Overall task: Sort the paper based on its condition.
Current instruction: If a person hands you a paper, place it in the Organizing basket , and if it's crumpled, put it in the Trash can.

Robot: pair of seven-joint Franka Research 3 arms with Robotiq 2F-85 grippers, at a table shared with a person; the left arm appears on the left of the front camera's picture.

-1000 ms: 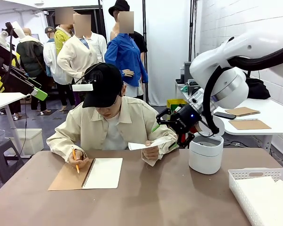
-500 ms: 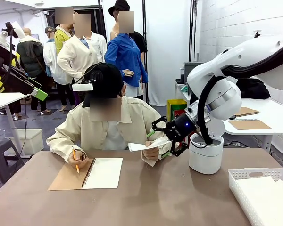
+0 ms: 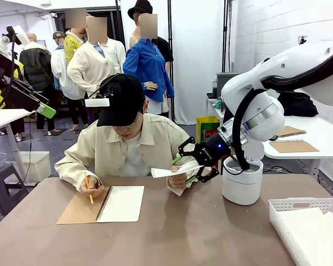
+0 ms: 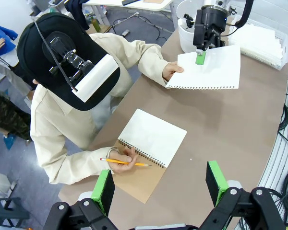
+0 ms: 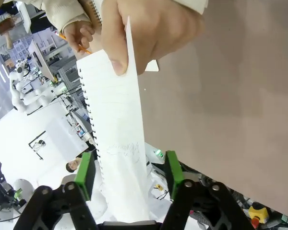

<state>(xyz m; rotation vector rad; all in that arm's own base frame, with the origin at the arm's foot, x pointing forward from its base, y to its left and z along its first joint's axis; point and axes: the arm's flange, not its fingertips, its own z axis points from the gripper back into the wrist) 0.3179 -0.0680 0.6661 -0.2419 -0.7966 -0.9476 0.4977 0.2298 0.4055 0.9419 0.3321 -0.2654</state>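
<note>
One broad brown counter [image 3: 177, 233] runs across the room, its matte top bare through the middle. Behind it stand white curtains, a pale brick wall on the robot's right and a white side table [image 3: 322, 133] carrying brown card covers; clothed mannequins stand farther back.

At the far edge sits a person in a cream jacket [image 3: 155, 147] and black cap. The robot's right arm [image 3: 266, 100] reaches in from the right side. A white slotted basket [image 3: 283, 208] sits at the counter's near right corner, and a white round bin [image 3: 241, 185] stands on the counter behind the right arm's wrist.

An open spiral notebook [image 3: 102, 204] with a brown card cover lies flat before the person, whose one hand rests on it holding a yellow pencil [image 3: 89, 188].

The person's other hand [image 3: 177, 178] holds up a sheet of paper [image 4: 209, 69] above the counter, clear of the surface, with torn spiral holes along one edge. The right hand [image 5: 127, 170] straddles the free end of this sheet: its green pads [image 5: 172, 167] stand on either side of it, with a gap visible on each side, so it is not yet clamped.

The left hand [image 4: 158, 184] hangs high at the counter's left end, its two green-padded fingers spread wide with nothing between them.
</note>
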